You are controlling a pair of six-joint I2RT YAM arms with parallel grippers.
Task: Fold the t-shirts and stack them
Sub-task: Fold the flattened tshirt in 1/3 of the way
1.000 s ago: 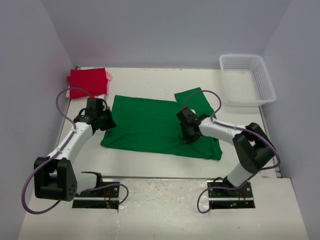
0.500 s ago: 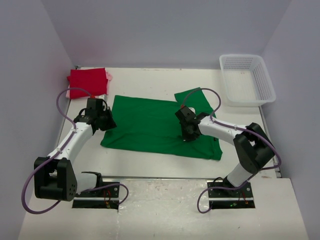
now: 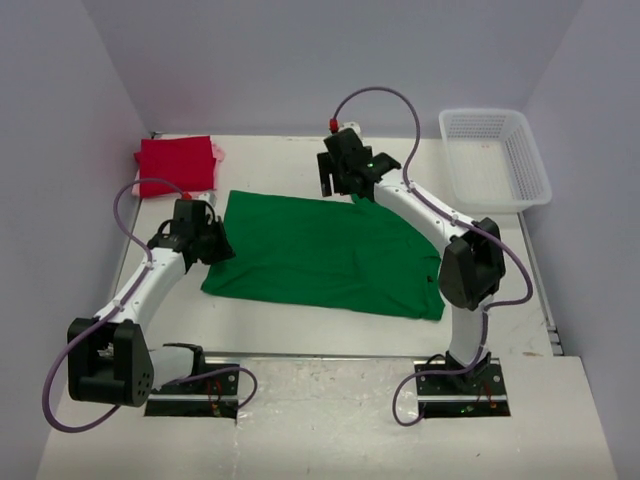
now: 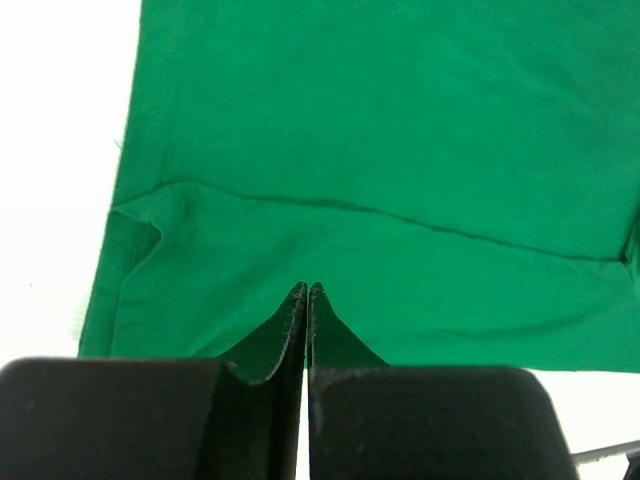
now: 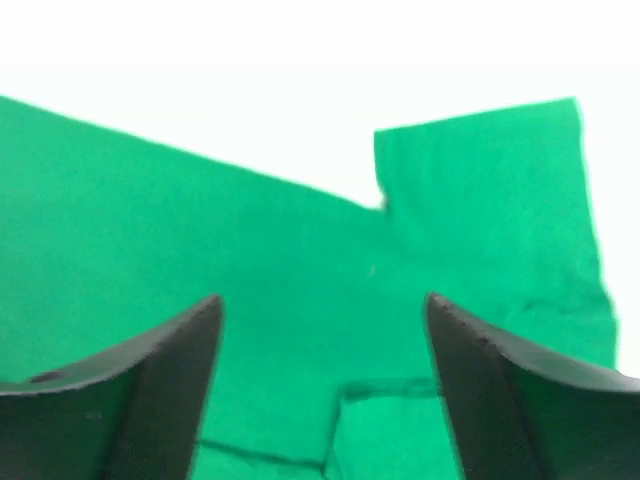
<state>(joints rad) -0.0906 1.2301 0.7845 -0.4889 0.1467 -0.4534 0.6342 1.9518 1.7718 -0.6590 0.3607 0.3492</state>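
A bright green t-shirt (image 3: 310, 250) lies spread flat mid-table, its near part folded over itself. My left gripper (image 3: 210, 243) hovers over the shirt's left edge. In the left wrist view it (image 4: 305, 290) is shut, tips above the green cloth (image 4: 400, 150), with nothing visibly pinched. My right gripper (image 3: 338, 180) hangs high over the shirt's far edge. The blurred right wrist view shows it (image 5: 320, 300) open and empty above the green cloth (image 5: 250, 230), with a sleeve (image 5: 480, 180) sticking out. A folded red t-shirt (image 3: 177, 163) sits at the back left on a pale pink one (image 3: 218, 152).
A white mesh basket (image 3: 528, 160) stands at the back right corner. Walls close in the table on the left, right and far sides. The right arm stretches across the shirt's right part and hides its far right corner.
My right gripper has left the shirt's right middle, opened, and swung up to the far edge. The left arm has barely moved.
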